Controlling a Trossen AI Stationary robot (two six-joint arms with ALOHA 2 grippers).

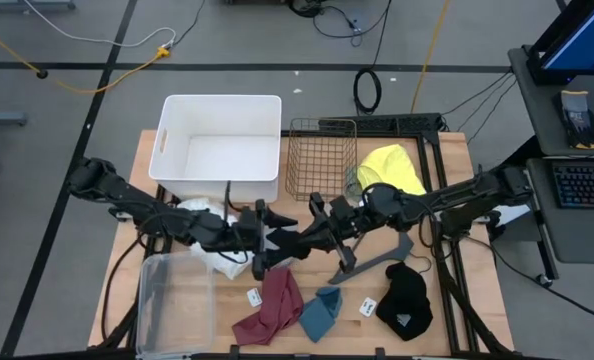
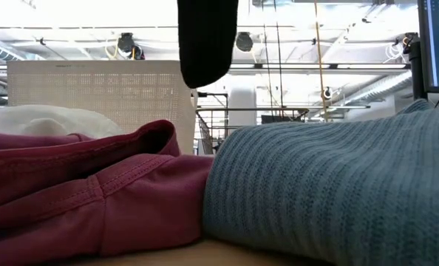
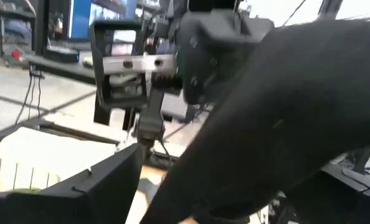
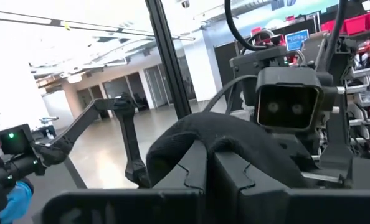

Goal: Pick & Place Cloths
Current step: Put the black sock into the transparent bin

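High view: hanger [image 1: 377,265] beside black cloth [image 1: 405,300]

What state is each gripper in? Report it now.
Left gripper: open; whether it is starting to close cannot be told.
Right gripper: closed, holding a black cloth.

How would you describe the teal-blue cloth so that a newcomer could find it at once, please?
Start at the wooden table's front edge. Between the maroon cloth and the black cloth lies the teal-blue cloth, touching the maroon one. It alone is blue and ribbed.
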